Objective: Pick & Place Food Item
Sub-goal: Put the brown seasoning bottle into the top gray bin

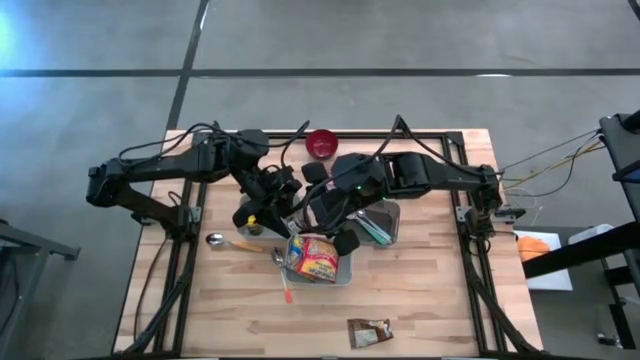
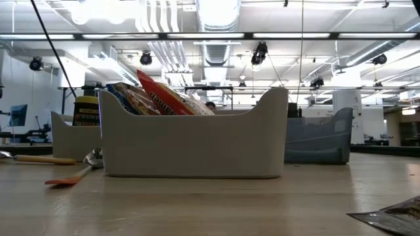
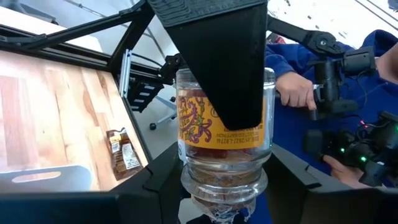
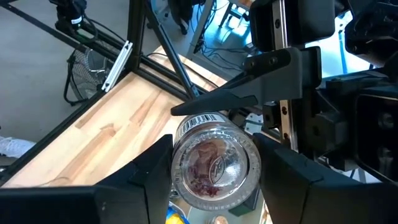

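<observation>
Left hand (image 3: 225, 186): closed around the jar (image 3: 224, 124), holding it up above the tabletop (image 1: 420, 300).
Right hand (image 4: 211, 171): fingers on both sides of the jar's bottom, squeezing.

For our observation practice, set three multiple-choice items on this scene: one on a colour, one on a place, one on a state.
1. The bowl is: A blue; B red; C white.
2. The brown packet lies: A in the bowl; B on the bare table; C against the bowl.
3. The jar is: A on the table; B held aloft by the left gripper; C in the bowl.
Key: B, plainly red; B, alone on wood; B, left wrist view shows it clamped.
</observation>
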You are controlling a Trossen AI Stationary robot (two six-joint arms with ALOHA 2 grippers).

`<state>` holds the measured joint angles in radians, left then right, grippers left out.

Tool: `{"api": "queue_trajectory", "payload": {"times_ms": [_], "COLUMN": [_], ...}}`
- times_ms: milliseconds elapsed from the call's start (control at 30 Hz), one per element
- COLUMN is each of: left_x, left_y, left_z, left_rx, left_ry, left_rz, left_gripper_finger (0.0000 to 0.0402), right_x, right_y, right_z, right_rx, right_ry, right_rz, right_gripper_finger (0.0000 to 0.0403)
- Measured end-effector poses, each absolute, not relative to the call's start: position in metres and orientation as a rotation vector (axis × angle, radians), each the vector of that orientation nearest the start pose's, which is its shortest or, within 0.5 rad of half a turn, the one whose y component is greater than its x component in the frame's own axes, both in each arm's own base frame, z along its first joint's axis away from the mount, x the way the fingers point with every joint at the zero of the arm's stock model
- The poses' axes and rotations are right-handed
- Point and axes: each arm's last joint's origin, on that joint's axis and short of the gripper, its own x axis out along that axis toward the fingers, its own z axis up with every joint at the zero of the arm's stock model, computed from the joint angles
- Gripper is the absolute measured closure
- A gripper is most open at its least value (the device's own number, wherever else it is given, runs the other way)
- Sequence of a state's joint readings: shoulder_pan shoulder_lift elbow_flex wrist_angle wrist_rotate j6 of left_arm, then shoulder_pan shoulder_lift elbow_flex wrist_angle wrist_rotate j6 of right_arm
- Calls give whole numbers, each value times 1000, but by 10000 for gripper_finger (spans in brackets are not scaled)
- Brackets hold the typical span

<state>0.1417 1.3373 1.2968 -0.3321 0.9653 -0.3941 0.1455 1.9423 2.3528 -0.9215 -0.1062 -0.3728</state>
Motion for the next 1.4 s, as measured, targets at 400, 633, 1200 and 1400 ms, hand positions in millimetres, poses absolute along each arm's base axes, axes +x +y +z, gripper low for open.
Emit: {"api": "queue_trajectory", "payload": {"times_ms": [400,633,1200,1400], "left_x": [283,269,208,205], "left_y": [18,23,30,30], "left_z": [389,405,465,466], "left_rx": [-668,-656,-299,-297], "left_ry": [472,384,-144,-145], "left_rz": [-725,-660,-127,-123], "left_gripper_finger": [116,42,127,131], "right_x": [383,353,274,236], "right_y": [59,52,28,21], "right_z": [470,500,570,564], "right_rx": [-333,-273,130,190], "right_ry": [432,349,-8,-43], "right_rz": [261,143,-198,-285], "right_gripper_finger": [217,217,217,217]}}
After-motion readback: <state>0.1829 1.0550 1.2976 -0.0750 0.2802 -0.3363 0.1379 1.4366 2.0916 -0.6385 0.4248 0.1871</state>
